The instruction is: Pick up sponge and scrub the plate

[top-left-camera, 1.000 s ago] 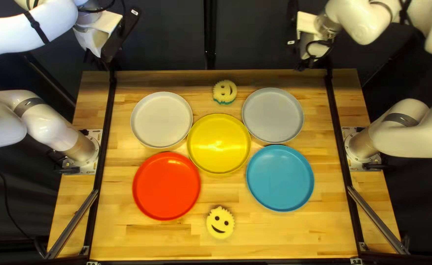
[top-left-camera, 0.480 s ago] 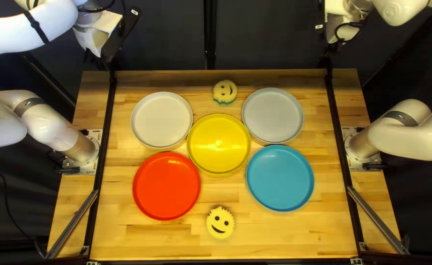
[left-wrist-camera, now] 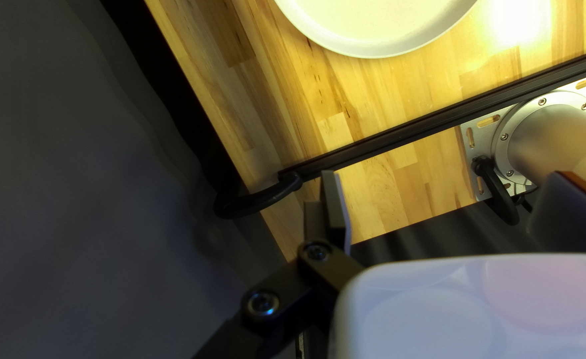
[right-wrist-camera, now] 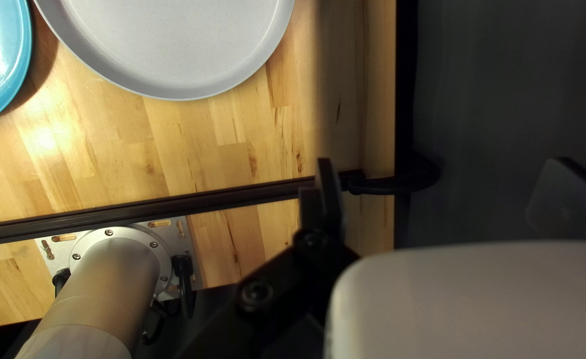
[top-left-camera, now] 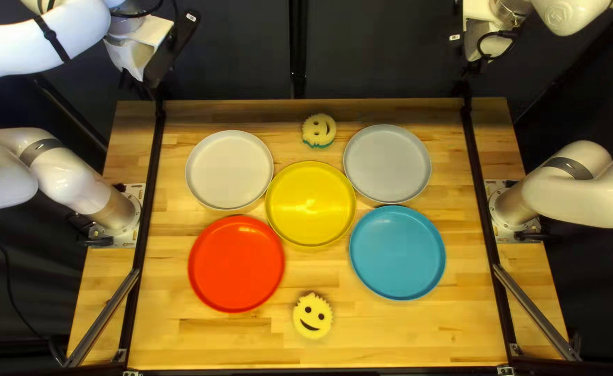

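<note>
Fingers (left-wrist-camera: 333,209) of the left gripper (top-left-camera: 138,78) stand spread wide, holding nothing, raised by the far left corner of the desk (top-left-camera: 376,334). Those of the right gripper (top-left-camera: 471,68) are just as widely parted, by the far right corner.

One yellow sponge (top-left-camera: 319,130), green underneath, sits close to the far edge, between the white plate (top-left-camera: 229,170) and the gray plate (top-left-camera: 387,163). A second sponge (top-left-camera: 313,315) lies toward the near edge, between the red plate (top-left-camera: 236,264) and the blue plate (top-left-camera: 397,253). Both have dark smiling faces. In the middle, the rim of the yellow plate (top-left-camera: 311,204) comes right up to its neighbors; whether they touch, I cannot tell. Broad strips of wood show left of the red plate, right of the blue one and around the near sponge.

Small pale labels mark both grippers, and an emblem is on the right arm (top-left-camera: 567,17). Black rails (top-left-camera: 484,202) run near to far beside the arm bases, over light, patchwork wood. A dark curtain (top-left-camera: 244,52) hangs behind.
</note>
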